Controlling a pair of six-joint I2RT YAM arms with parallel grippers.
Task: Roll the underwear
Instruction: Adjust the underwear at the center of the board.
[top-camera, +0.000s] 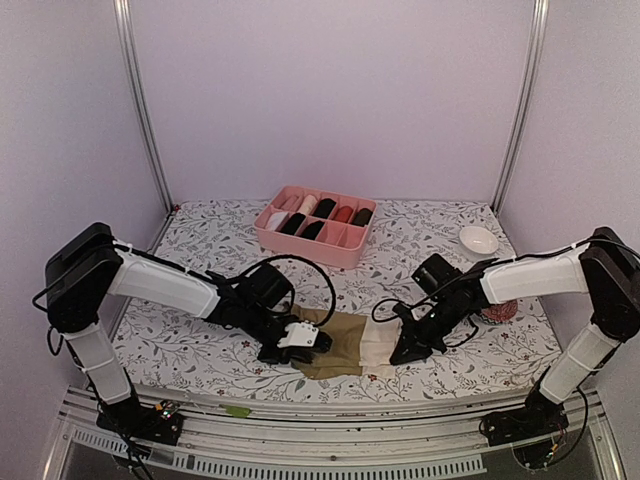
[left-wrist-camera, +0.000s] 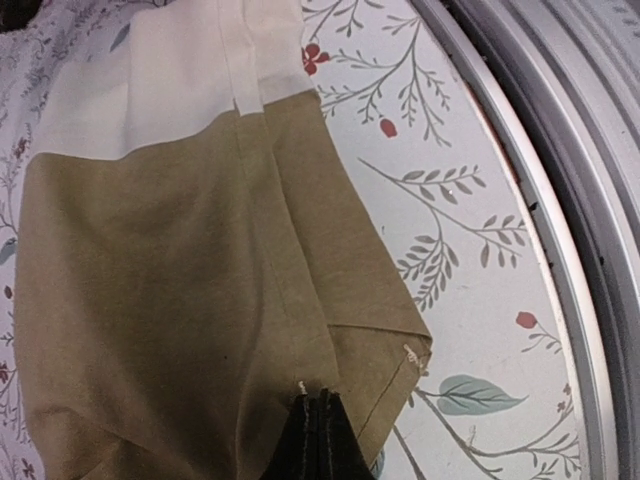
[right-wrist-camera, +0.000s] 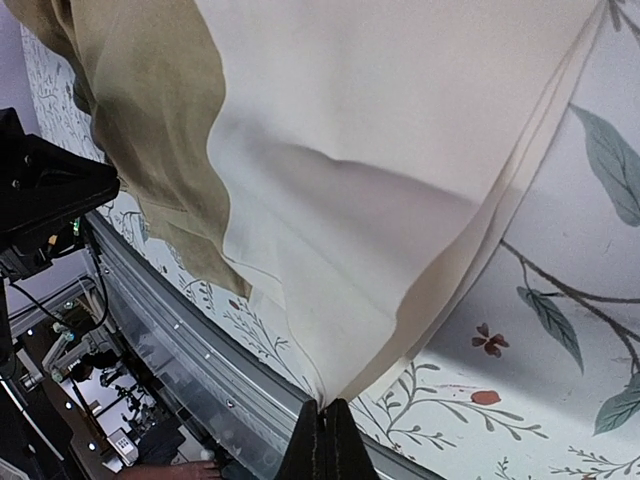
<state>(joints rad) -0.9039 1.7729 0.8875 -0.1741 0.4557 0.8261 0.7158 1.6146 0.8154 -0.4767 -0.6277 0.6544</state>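
One olive-brown underwear (top-camera: 347, 338) with a cream waistband (top-camera: 378, 347) lies flat near the table's front edge, between the two arms. My left gripper (top-camera: 303, 340) is at its left end. In the left wrist view the left gripper (left-wrist-camera: 322, 402) is shut, its tips pinching the olive hem of the underwear (left-wrist-camera: 180, 300). My right gripper (top-camera: 405, 350) is at the waistband end. In the right wrist view the right gripper (right-wrist-camera: 325, 408) is shut on a corner of the cream waistband (right-wrist-camera: 350, 150).
A pink divided box (top-camera: 300, 238) with rolled black, cream and red pieces stands at the back centre. A small white bowl (top-camera: 478, 241) sits at the back right. A red-and-white ball (top-camera: 502, 311) lies behind the right forearm. The metal table rail (left-wrist-camera: 560, 250) runs close by the underwear.
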